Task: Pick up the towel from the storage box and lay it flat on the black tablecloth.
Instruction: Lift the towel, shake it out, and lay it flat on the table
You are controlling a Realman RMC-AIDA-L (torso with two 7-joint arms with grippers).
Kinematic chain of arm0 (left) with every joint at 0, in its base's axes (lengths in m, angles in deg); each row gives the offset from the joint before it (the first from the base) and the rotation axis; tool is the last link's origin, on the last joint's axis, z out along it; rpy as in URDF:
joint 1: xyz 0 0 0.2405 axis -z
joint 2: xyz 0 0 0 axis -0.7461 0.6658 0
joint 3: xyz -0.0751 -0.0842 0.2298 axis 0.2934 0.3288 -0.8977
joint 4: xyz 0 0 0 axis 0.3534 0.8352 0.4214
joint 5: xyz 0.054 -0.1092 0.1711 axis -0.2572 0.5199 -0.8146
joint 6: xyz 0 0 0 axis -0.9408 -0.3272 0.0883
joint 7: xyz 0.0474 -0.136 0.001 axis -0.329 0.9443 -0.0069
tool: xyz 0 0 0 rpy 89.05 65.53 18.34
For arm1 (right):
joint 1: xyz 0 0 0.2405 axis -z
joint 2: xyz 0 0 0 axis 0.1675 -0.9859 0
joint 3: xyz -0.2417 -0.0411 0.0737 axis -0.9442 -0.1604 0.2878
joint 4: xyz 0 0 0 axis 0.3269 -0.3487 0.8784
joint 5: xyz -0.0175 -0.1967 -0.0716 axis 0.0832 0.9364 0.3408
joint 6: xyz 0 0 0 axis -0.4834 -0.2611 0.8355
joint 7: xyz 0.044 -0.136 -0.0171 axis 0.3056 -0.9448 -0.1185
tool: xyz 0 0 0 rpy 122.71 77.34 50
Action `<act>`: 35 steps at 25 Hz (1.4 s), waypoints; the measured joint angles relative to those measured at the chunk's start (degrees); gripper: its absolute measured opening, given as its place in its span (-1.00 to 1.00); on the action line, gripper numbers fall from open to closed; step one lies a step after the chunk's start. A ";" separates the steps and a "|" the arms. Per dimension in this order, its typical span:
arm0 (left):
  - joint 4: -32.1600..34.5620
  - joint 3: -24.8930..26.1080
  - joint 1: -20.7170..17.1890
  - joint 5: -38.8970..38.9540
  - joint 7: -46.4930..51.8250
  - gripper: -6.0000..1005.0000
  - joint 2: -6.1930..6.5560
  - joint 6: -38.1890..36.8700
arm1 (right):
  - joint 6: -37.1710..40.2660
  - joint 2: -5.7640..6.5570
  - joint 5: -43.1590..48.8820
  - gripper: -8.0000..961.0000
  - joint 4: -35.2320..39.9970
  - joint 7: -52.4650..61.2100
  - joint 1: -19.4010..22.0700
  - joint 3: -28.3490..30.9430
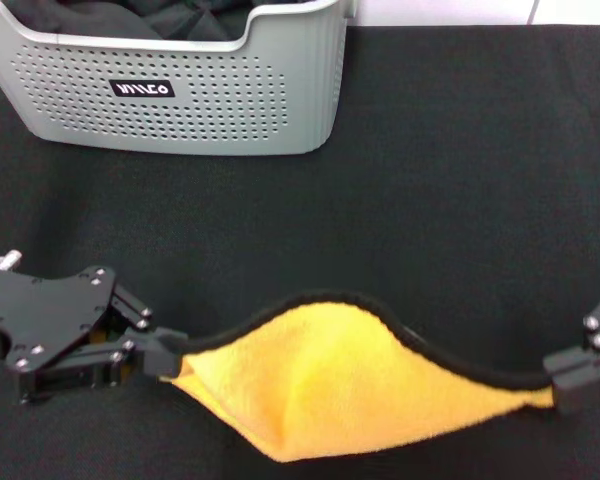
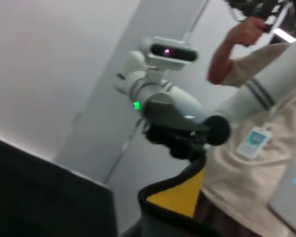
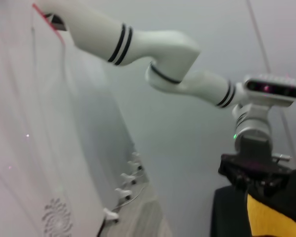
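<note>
Holding the towel (image 1: pixel 350 385) stretched between both grippers, out of the storage box (image 1: pixel 180 85) and on the robot's side of it, well apart from it, over the black tablecloth (image 1: pixel 460 170). Left gripper (image 1: pixel 165 357) clenched on one towel corner; right gripper (image 1: pixel 560 385) clenched on the opposite corner, fingers mostly cut off at the frame edge in the head view. In the left wrist view, seeing the right gripper (image 2: pixel 187 148) w/ the cloth hanging from it; in the right wrist view, the left gripper (image 3: pixel 254 180) likewise biting the yellow fabric.

Risks from here, as a judgement:
- Sagging middle touching down first, then folding under itself, giving a doubled patch, not flat. Cause: lowering w/o enough tension between the corners.
- Corner slipping out on one side. Cause: pinching only the black edging, pulling apart too hard.
- Letting go while too high, so the cloth is crumpling on landing.
- Dark garments remaining in the box, irrelevant unless reaching back in.

Orientation: long axis running side to side, roughly parallel to the box's labelled front wall. Black-edged top hem arching up between the grips, belly of yellow drooping away from the box, toward the robot. Whether touching the tablecloth yet, can't tell.
</note>
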 joint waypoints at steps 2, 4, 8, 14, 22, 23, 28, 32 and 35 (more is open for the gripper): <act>3.85 0.01 -0.02 -0.58 0.47 -0.96 1.64 -0.09 | 0.11 1.21 -2.39 -0.97 0.59 0.11 0.36 -2.66; 8.27 0.06 0.45 -0.51 1.54 -0.96 3.59 -0.15 | 0.16 2.91 -6.46 -0.97 1.03 0.14 0.76 -5.65; 14.19 0.50 1.89 -0.27 3.37 -0.96 6.13 -0.23 | 0.22 6.00 -14.68 -0.97 1.15 -0.15 1.22 -9.53; 17.14 4.22 2.65 -1.66 5.80 -0.96 6.86 -0.22 | 0.34 6.52 -19.79 -0.97 0.64 -0.41 1.37 -10.25; 2.92 5.37 1.14 -2.75 8.26 -0.96 -1.64 0.54 | -0.10 5.24 -12.73 -0.97 -16.17 -6.18 -2.13 -10.61; -3.40 5.74 1.54 -2.04 7.61 -0.96 -4.83 0.65 | -0.15 5.09 -11.41 -0.97 -18.41 -7.30 -2.67 -9.61; -18.99 5.07 6.12 0.88 5.20 -0.96 -14.52 1.65 | -2.50 4.25 -2.39 -0.97 -26.63 -12.19 -5.91 -0.41; -20.98 4.92 8.42 4.41 2.31 -0.96 -17.41 7.70 | -9.03 4.29 2.58 -0.97 -27.09 -12.40 -6.28 2.19; -21.12 4.87 9.15 7.67 1.68 -0.96 -17.76 13.34 | -12.89 4.89 4.44 -0.97 -27.28 -11.83 -6.44 2.42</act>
